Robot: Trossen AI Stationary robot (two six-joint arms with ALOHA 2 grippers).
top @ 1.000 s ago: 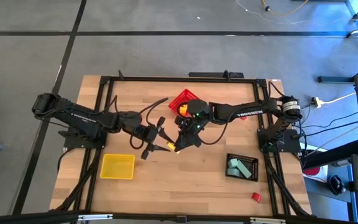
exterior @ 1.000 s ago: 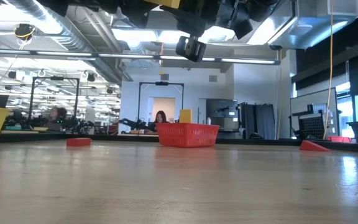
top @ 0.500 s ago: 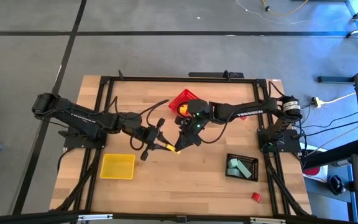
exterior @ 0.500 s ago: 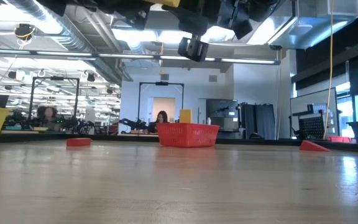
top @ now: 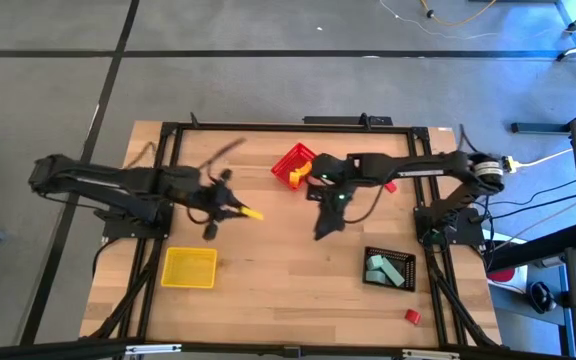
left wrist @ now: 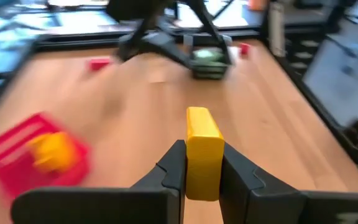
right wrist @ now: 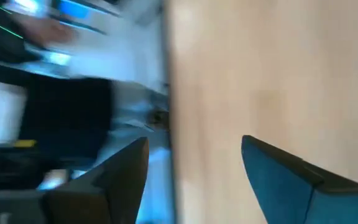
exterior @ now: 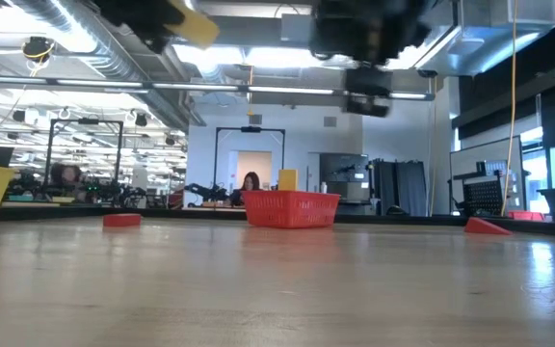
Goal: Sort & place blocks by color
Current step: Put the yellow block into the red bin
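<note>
Inventory of what I see from my station, running left to right across the light wooden table [top: 268, 280].

Yellow open-top plastic bin [top: 189, 267]: near the table's front-left, flat on the wood. I cannot make out any contents.

Left gripper [top: 230, 208]: raised above the table, left of centre and behind the yellow bin. Its two dark fingers [left wrist: 173, 167] are clamped on the yellow brick-like block [left wrist: 202, 151]; the block juts out past the fingertips toward the middle of the table.

Red slatted plastic basket [top: 295, 165]: at the back of the table, near centre. A yellow-orange piece [top: 297, 177] sits in it at the side facing the front; my left wrist view shows the same, blurred.

Right gripper [top: 324, 228]: above the table centre, in front of the red basket and well apart from the left gripper. The right wrist view shows its two dark fingers [right wrist: 120, 174] spread apart with only bare wood between them; nothing is held.

Small red block [top: 391, 187]: on the wood just beside the right arm, right of the red basket.

Black slatted plastic bin [top: 388, 268]: front-right of the table. Pale mint green blocks [top: 377, 269] lie inside it; I cannot count them.

Second small red block [top: 412, 316]: alone on the wood near the front-right corner, just in front of the black bin.

Low view adds a red wedge-like piece [exterior: 489, 226] lying on the table to the right.
</note>
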